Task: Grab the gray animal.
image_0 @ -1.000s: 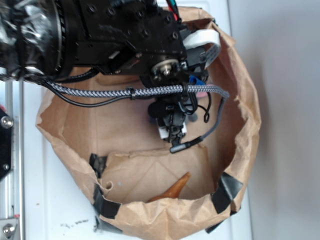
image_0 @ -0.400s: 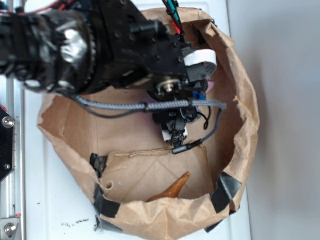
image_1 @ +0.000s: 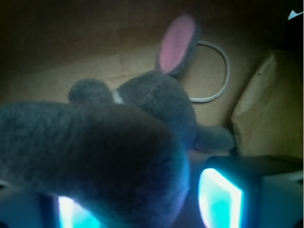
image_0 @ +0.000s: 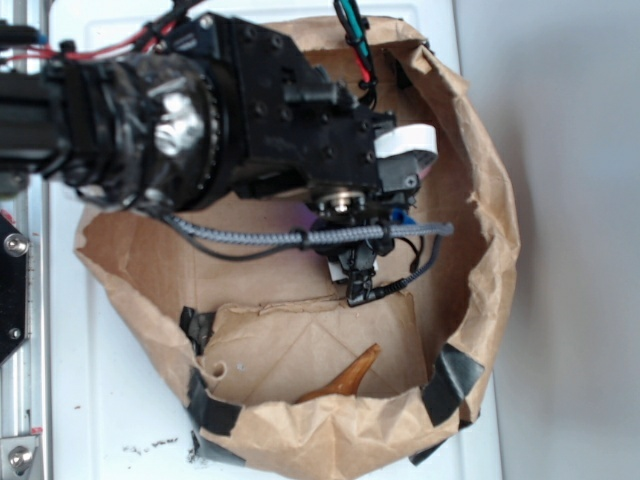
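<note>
White tabletop (image_0: 120, 400) under a brown paper bag (image_0: 495, 230), rim rolled down and patched with black tape (image_0: 455, 375). Bag is the landmark for everything below.

Black arm (image_0: 200, 120) reaches over the bag's rim from the upper-left side, wrapped in shiny black tape near the wrist. Gripper (image_0: 358, 272) sits inside the bag, roughly centre, pointing down at the bag floor. Braided gray cable (image_0: 300, 238) runs across the arm just above it.

Orange-brown pointed object (image_0: 350, 380) lies on the bag floor near the lower rim, apart from the gripper.

Gray animal (image_1: 156, 104): on the bag floor directly under the gripper. Wrist view shows dark-gray plush filling most of the frame, pink-lined ear (image_1: 176, 42) pointing up toward the far bag wall, thin whitish loop (image_1: 221, 76) lying on the paper beside the ear. Exterior view: the arm hides it.

Fingers (image_1: 219, 199) show as glowing cyan pads at the bottom edge, one either side of the plush. Gap looks fairly wide; plush bulk sits between them. Can't tell if pads are touching the fabric.
</note>
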### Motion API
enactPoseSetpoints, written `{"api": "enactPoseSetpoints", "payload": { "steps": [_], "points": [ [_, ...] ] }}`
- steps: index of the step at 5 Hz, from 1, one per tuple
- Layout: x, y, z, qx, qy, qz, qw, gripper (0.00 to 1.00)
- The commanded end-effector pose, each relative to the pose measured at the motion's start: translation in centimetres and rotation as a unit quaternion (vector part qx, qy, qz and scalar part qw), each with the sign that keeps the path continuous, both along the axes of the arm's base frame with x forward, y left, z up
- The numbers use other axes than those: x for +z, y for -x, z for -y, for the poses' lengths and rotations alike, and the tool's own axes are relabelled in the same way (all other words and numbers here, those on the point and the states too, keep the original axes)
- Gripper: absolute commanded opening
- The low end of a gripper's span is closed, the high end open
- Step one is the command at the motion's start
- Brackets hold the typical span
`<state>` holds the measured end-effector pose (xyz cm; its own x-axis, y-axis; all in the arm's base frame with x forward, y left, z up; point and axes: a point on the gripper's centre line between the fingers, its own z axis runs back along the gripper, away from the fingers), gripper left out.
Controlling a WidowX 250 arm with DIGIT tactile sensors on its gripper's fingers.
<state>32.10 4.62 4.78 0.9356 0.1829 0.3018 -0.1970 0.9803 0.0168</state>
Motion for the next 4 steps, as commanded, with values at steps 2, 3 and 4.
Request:
{"api": "enactPoseSetpoints", "payload": {
  "steps": [2,3,4],
  "points": [
    [6.3,0.7,-0.8,0.01,0.039,0.011,0.999,0.0],
    [9.4,4.1,-0.9,-0.026,0.042,0.019,0.999,0.0],
    [12.1,6.5,-0.4,-0.023,0.021,-0.013,0.999,0.0]
  ]
}}
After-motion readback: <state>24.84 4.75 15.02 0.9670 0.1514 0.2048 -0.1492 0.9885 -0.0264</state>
